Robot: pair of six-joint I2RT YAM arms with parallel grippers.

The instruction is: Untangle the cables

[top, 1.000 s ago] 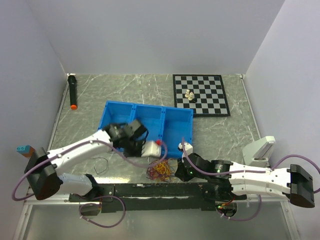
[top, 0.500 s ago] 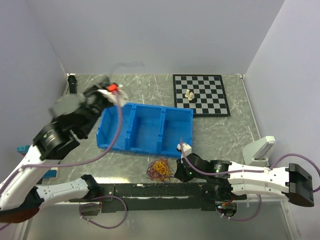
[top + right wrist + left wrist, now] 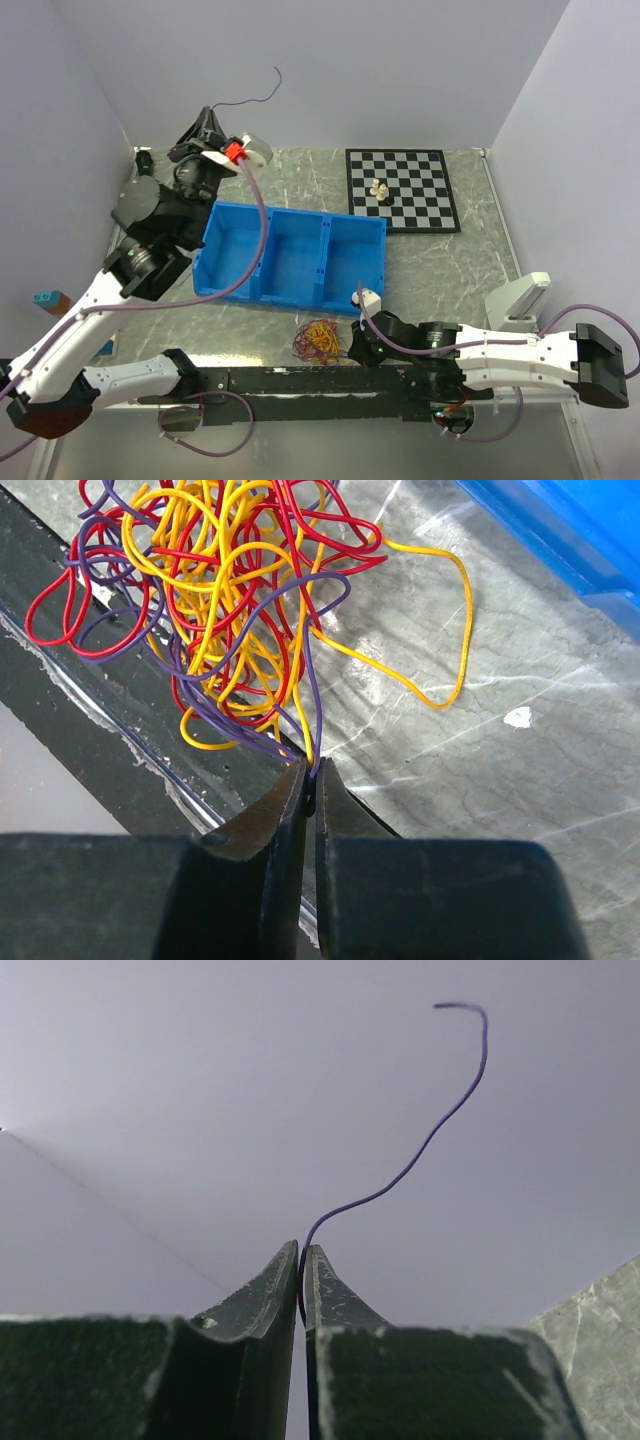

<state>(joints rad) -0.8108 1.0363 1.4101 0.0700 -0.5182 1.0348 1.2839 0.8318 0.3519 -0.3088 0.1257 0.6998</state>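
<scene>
A small tangle of red, yellow-orange and purple cables lies on the table by the near edge, and fills the upper left of the right wrist view. My right gripper sits low at the tangle's right side, shut on a purple and a yellow strand. My left gripper is raised high at the back left, in front of the wall. It is shut on one thin dark cable that curls up and to the right, free of the tangle; it also shows in the top view.
A blue three-compartment bin stands mid-table. A chessboard with a few pale pieces is at the back right. A white object sits at the right edge. A black rail runs along the near edge.
My left arm has swung up from the table in front of the bin to the back left, carrying the single dark cable clear. My right gripper has stayed at the tangle, shifting slightly left.
</scene>
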